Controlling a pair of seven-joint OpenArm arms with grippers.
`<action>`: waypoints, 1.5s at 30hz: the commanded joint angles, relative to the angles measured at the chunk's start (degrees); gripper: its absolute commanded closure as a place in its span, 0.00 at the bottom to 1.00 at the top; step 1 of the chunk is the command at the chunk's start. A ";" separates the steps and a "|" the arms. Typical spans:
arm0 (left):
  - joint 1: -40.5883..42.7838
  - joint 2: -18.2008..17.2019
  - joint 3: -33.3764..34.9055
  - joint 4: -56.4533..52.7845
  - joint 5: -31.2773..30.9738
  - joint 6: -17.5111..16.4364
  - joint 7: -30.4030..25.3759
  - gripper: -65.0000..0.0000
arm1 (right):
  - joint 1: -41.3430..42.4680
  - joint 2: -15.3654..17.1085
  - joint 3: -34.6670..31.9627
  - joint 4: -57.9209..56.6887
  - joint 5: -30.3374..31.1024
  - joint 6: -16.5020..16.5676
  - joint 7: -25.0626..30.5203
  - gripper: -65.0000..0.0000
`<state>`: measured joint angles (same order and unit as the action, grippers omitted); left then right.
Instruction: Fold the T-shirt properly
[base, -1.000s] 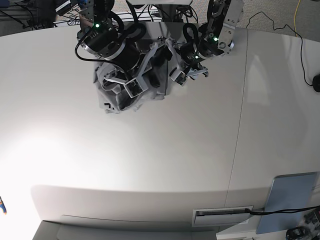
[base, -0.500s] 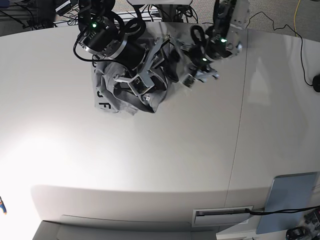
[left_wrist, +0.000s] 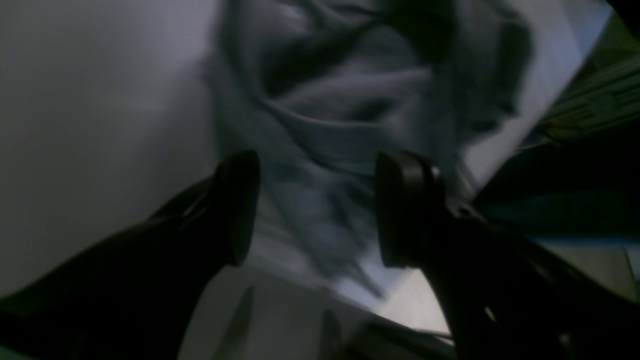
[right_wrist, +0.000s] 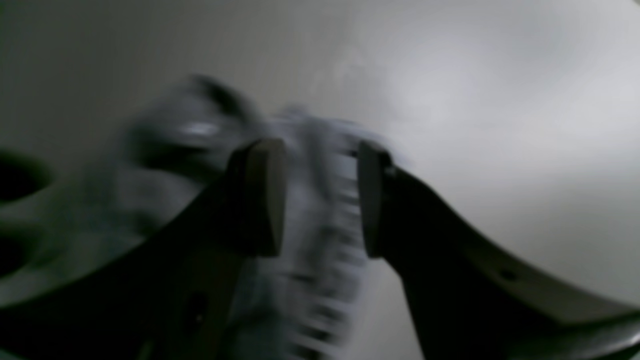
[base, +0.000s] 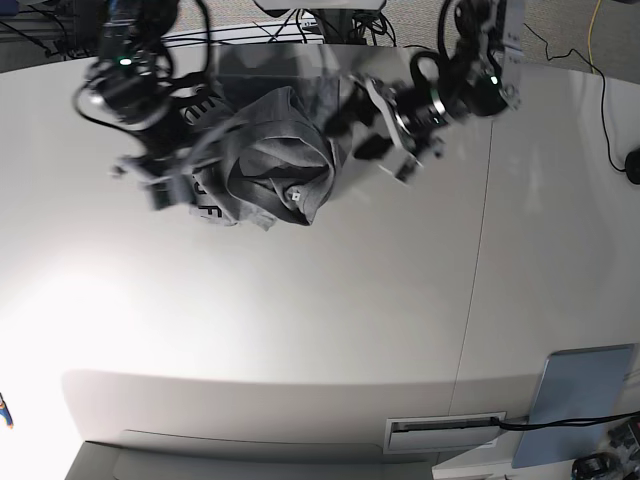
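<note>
Heather-grey T-shirt (base: 268, 165) bunched in a crumpled heap on the white surface (base: 300, 330), toward its far edge, black lettering showing at the heap's side. Left pincer (left_wrist: 315, 210) spread wide, blurred grey cloth beyond its gap, nothing gripped. Right pincer (right_wrist: 317, 197) parted too, smeared fabric visible between the fingers (right_wrist: 262, 195); contact impossible to judge.

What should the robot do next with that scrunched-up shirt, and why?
Probably lower the open left gripper onto an edge of the T-shirt and pinch it, to spread it flat. The shirt lies bunched on the table, and neither gripper holds it.
</note>
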<state>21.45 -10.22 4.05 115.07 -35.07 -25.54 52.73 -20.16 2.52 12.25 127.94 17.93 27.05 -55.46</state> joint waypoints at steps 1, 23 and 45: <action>0.22 0.07 1.33 1.33 -1.16 0.55 -1.14 0.43 | 0.31 1.09 2.16 1.05 0.44 0.04 1.29 0.63; 0.44 0.04 20.79 -3.80 17.53 20.63 -11.34 1.00 | -0.17 5.27 22.69 1.05 5.20 -0.76 -1.75 0.63; 9.81 -16.09 20.33 12.87 38.40 25.99 -1.79 1.00 | -0.17 7.56 22.67 0.96 5.18 -0.70 -1.79 0.63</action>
<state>31.05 -26.06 24.49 127.02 3.11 0.45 51.51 -20.47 9.17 34.61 127.94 22.61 26.52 -58.48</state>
